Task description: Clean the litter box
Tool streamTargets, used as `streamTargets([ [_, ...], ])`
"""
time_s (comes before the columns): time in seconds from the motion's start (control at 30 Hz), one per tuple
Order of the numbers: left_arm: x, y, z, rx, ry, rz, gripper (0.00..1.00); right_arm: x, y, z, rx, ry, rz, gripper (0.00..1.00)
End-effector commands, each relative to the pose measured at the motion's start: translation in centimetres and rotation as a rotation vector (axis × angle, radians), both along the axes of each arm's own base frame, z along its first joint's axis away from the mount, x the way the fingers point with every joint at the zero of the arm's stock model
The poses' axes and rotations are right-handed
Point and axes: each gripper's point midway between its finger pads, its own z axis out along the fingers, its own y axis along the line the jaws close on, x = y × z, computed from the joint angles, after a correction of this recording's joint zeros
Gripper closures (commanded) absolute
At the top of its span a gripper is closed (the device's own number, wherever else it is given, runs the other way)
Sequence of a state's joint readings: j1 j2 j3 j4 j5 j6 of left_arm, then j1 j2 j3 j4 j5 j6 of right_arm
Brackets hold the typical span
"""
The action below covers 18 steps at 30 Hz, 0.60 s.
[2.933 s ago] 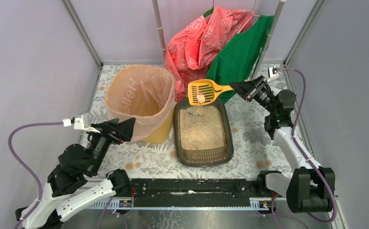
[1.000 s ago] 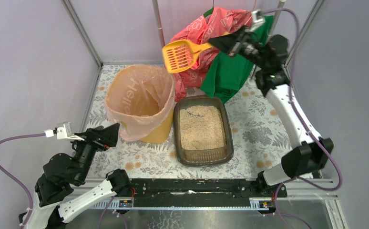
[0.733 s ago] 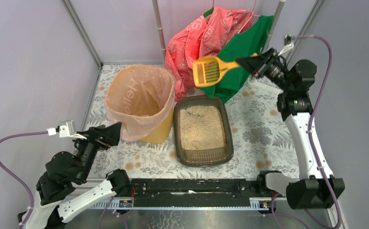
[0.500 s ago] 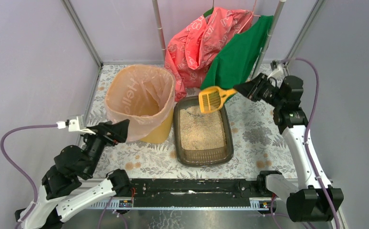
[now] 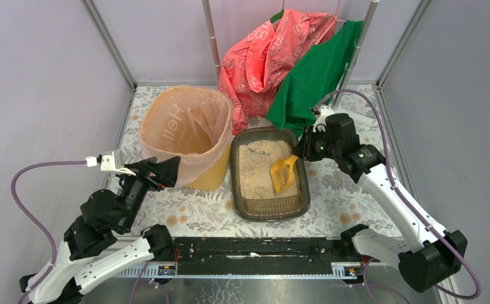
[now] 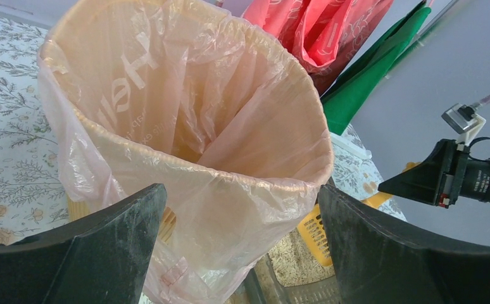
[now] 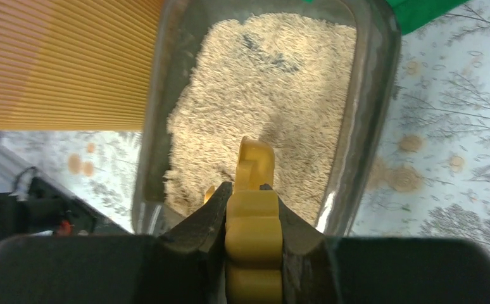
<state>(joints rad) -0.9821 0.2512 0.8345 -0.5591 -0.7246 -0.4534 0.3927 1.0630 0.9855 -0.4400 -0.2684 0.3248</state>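
A tall yellow bin point(image 5: 216, 178) stands upright on the left half of a table cover printed with grey leaves and orange flowers point(image 5: 347, 180). Its peach plastic liner point(image 5: 185, 123) folds over the rim and hangs down the outside. At the back, a coral-red patterned garment point(image 5: 261, 54) and a green one point(image 5: 315, 76) hang touching, beside upright metal poles point(image 5: 211, 35).

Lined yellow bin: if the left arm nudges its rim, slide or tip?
Likely tips: the bin is tall, and little shows inside it, so probably light. The liner is thin crinkled film; a push there would likely just crumple it.
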Motion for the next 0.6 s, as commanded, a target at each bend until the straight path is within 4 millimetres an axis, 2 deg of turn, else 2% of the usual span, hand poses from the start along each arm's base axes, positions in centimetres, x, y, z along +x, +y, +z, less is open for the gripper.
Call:
streamTargets([
  [0.0,-0.1,-0.2,1.2,-0.036,-0.043,-0.016,0.01,1.1,-2.7,0.1,-0.223,-0.062,-0.092,1.0],
  [0.1,-0.2,0.2,1.3,-0.031,-0.045,-0.006,0.01,1.3,-4.0,-0.2,-0.284,-0.078,-0.14,1.0],
  [0.17,-0.1,0.3,1.2,-0.028,-0.044,-0.001,0.01,1.0,-4.1,-0.9,-0.291,-0.066,-0.136,1.0],
  [0.37,0.0,0.0,1.0,-0.023,-0.038,-0.003,0.01,-0.8,-1.7,-4.9,-0.224,0.01,-0.072,1.0],
  [0.57,0.1,-0.5,0.6,-0.014,-0.027,-0.015,0.01,-2.8,1.8,-7.6,-0.042,0.089,0.005,1.0],
])
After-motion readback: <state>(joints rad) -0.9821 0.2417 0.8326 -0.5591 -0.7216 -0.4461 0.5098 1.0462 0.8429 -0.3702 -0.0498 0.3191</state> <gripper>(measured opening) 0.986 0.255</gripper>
